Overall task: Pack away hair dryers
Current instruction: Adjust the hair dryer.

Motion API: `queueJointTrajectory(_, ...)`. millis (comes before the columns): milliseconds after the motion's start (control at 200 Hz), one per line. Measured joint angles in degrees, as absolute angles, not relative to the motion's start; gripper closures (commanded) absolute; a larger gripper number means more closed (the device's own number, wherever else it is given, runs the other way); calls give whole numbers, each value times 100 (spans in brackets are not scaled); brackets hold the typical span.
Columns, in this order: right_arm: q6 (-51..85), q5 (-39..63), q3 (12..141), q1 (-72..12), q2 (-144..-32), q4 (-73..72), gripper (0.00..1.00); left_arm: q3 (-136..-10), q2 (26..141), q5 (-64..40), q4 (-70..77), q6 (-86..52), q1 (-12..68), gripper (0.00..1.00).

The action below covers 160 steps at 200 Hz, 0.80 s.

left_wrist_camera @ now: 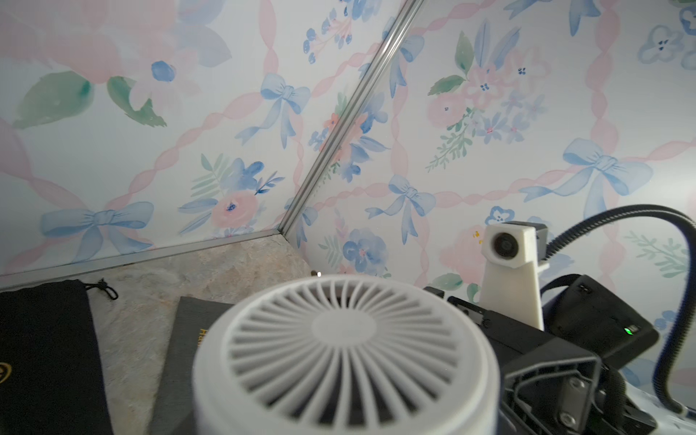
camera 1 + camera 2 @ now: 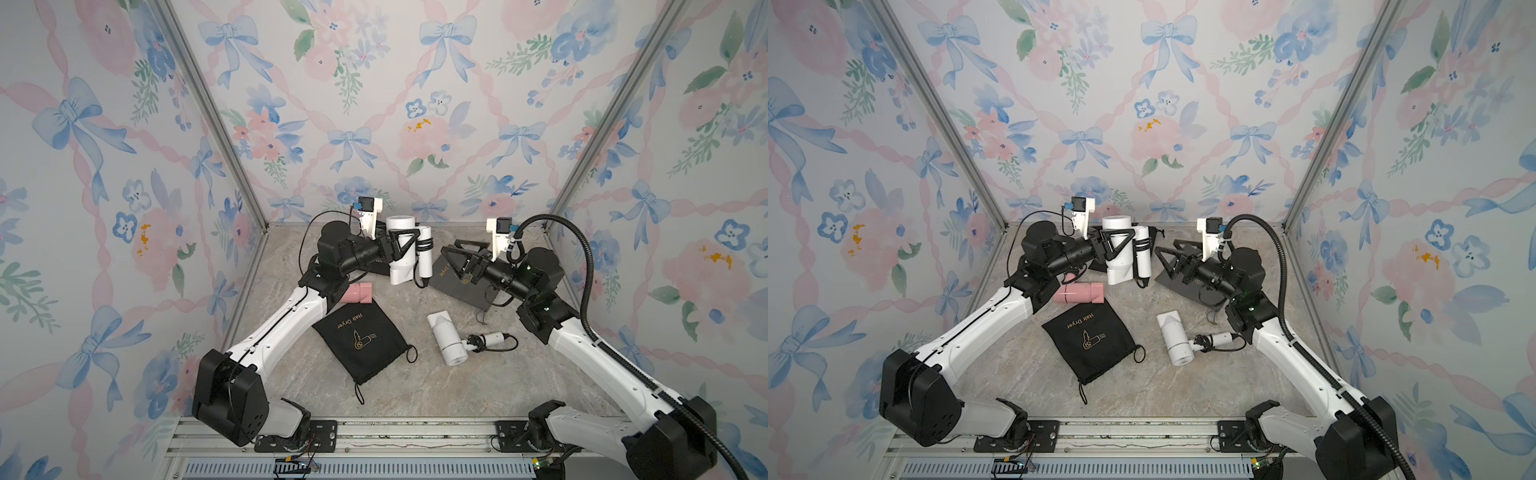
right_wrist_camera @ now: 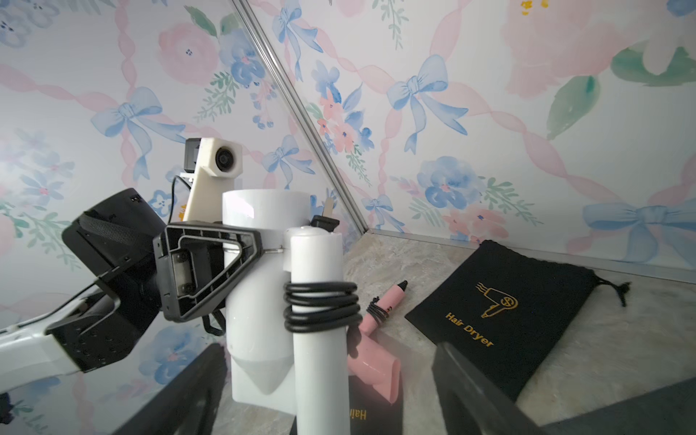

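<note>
My left gripper [image 2: 402, 246] is shut on the barrel of a white hair dryer [image 2: 400, 253], holding it upright at the back of the table, nozzle down. Its folded handle [image 3: 320, 339], wound with black cord, hangs alongside. My right gripper [image 2: 448, 255] stands open just right of that handle, its fingers [image 3: 470, 388] spread wide and pointing at it, still short of it. A second white hair dryer [image 2: 446, 340] lies on the table at the front right. The pink hair dryer [image 2: 1079, 293] lies partly under my left arm.
A black drawstring pouch [image 2: 361, 340] with gold print lies flat at front centre. A grey pouch [image 2: 457, 286] lies under my right gripper. Another black pouch [image 1: 45, 357] lies by the back wall behind the held dryer. Patterned walls close in three sides.
</note>
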<state>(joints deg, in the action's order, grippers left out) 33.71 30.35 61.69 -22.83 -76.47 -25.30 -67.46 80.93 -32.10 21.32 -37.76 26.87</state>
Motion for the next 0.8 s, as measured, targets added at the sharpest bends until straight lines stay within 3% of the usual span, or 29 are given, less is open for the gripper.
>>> queueJointTrajectory(260,4392,3800,6173,-1938,-8182,-3745,14,-7102,8484,-3568,2700,-4191,2932,77)
queueJointTrajectory(485,4980,4119,6178,-1846,-8420,-4580,23,-7428,8858,-3730,3046,-4429,3079,77)
queueJointTrajectory(635,5105,4191,6182,-1846,-8460,-4746,33,-7509,8956,-3758,3177,-4530,3148,77)
queueJointTrajectory(800,5218,4259,6237,-1848,-8534,-4969,55,-7603,9030,-3741,3232,-4604,3188,75)
